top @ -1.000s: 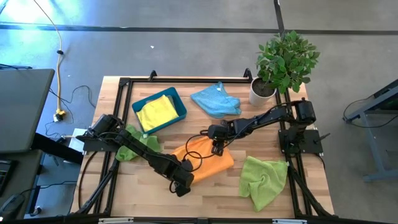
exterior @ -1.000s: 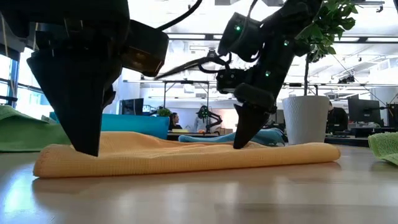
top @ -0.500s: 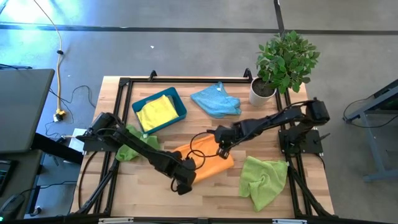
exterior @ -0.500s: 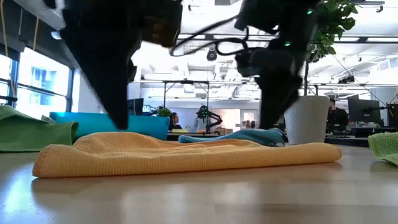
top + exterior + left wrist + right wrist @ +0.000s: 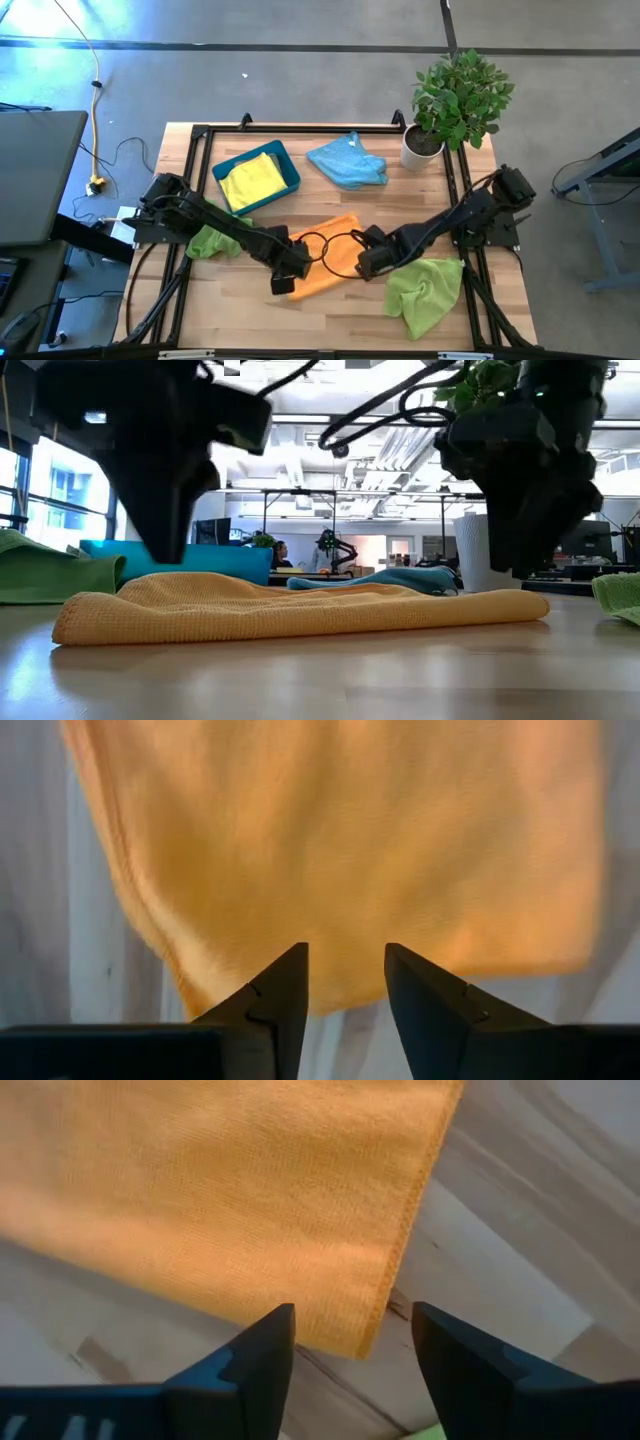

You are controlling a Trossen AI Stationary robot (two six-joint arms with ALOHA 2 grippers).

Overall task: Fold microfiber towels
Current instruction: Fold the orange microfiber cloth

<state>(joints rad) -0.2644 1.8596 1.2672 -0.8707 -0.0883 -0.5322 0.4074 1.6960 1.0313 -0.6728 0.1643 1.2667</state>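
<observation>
My left fingers and right fingers, both parted and empty, hover over opposite corners of the orange towel lying mid-desk.

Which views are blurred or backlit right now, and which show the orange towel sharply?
Low view: both arms are dark, blurred silhouettes against bright ceiling lights; the orange towel is sharp. Left wrist view: towel weave smeared by motion blur. Right wrist view: crisp, towel hem stitching clear. High view: even light, no glare on the desk.

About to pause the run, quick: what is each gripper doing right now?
Left gripper: open, empty, above the orange towel.
Right gripper: open, empty, at the towel's corner.
</observation>
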